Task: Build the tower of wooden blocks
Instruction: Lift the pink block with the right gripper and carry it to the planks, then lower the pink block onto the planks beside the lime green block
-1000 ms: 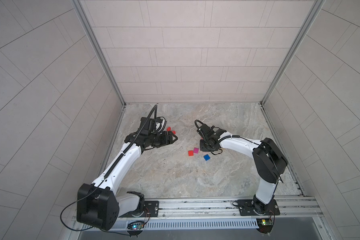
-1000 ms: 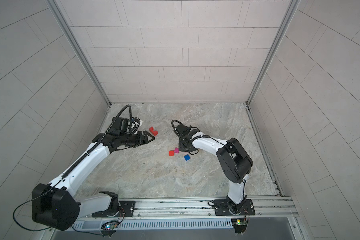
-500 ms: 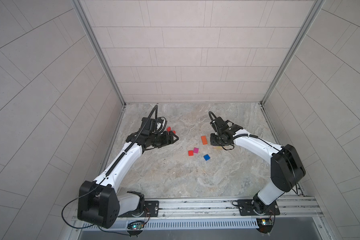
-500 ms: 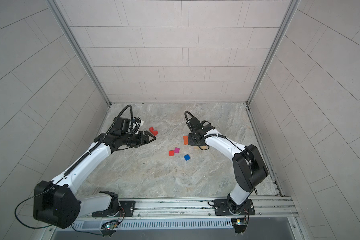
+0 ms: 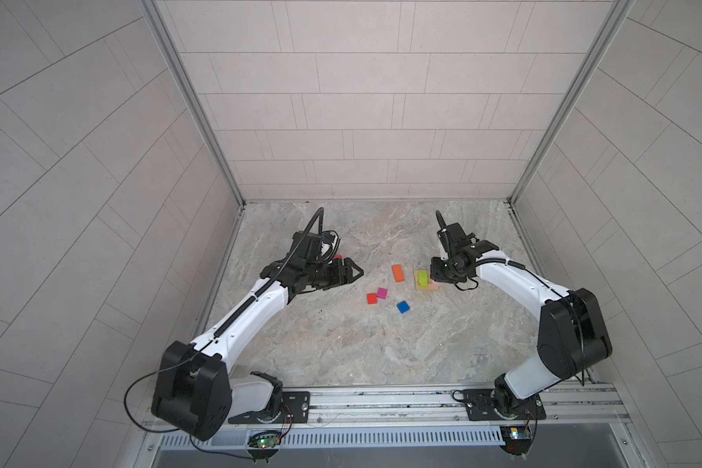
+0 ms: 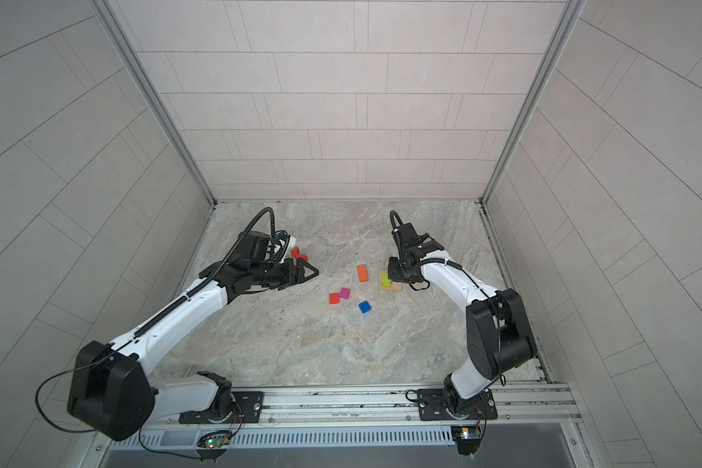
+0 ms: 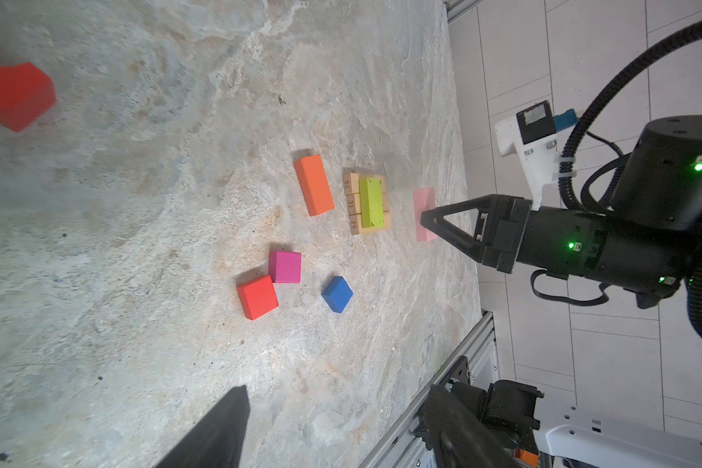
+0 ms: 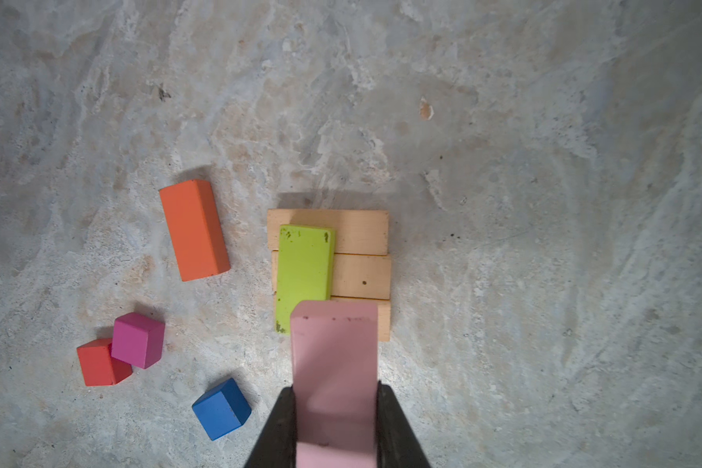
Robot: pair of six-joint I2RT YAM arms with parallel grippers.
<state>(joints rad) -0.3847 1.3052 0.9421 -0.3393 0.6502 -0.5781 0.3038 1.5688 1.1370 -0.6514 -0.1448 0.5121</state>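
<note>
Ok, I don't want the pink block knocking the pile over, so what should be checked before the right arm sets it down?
1. Grip: right gripper shut on the pink oblong: ok.
2. The three tan bars lie side by side, touching: ok.
3. Lime oblong lies flat across the bars, with bare wood showing beside it: ok.
4. Pink oblong lined up over that bare strip: cannot tell; in the right wrist view it overlaps the lime end.
5. Orange oblong lies apart from the bars: ok.
6. Left gripper open, well away from the bars: ok.
</note>
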